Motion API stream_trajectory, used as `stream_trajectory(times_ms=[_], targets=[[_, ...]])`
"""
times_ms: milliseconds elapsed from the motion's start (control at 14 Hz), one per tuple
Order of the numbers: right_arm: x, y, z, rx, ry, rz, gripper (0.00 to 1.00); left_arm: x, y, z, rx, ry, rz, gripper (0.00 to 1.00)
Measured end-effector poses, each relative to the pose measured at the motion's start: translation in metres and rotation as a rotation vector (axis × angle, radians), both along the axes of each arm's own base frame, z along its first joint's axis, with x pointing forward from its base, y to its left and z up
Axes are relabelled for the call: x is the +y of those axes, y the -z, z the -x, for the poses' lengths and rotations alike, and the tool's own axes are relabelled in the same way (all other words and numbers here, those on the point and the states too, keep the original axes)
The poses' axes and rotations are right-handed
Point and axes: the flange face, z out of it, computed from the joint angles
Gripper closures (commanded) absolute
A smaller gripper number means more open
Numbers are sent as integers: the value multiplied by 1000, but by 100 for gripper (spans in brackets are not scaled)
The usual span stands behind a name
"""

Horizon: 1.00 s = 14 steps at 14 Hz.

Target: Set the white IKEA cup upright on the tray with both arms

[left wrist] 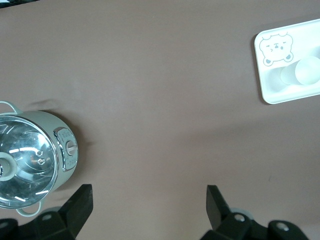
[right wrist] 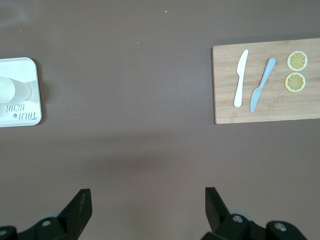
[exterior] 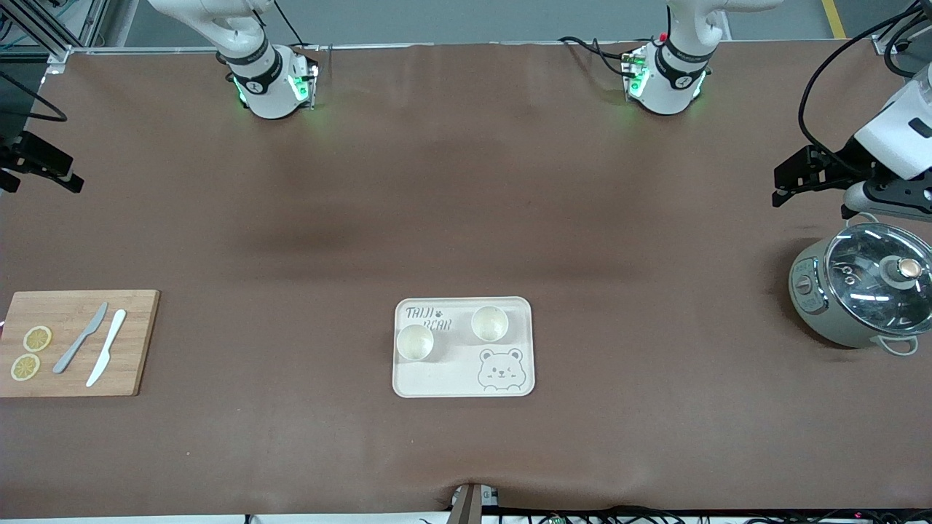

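Observation:
The cream tray (exterior: 451, 378) with "TAIJI BEAR" lettering and a bear face lies mid-table, nearer the front camera. Two white cups stand upright on it: one (exterior: 415, 342) toward the right arm's end, the other (exterior: 489, 324) toward the left arm's end and slightly farther from the camera. My left gripper (exterior: 790, 178) is open and empty, up over the table's left-arm end beside the pot. My right gripper (exterior: 73, 175) is open and empty over the table's right-arm end. The left wrist view shows the tray (left wrist: 272, 90) and a cup (left wrist: 305, 72); the right wrist view shows the tray (right wrist: 25, 67) and a cup (right wrist: 12, 91).
A grey pot (exterior: 863, 295) with a glass lid stands at the left arm's end, also in the left wrist view (left wrist: 35, 160). A wooden cutting board (exterior: 76, 342) with two knives and two lemon slices lies at the right arm's end, also in the right wrist view (right wrist: 265, 85).

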Motion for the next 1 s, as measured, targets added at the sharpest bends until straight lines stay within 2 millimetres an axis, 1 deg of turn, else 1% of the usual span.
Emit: stream_trajectory(times_ms=[357,571,1000], targets=[[2,-10,-3,-24,-3,2,0,-2,1,0,-1,9,-21,0],[2,-10,-3,-25,-3,2,0,-11,1,1,-2,24,-29,0],[2,-10,-3,-24,-2,2,0,-11,5,-1,5,23,-30,0]])
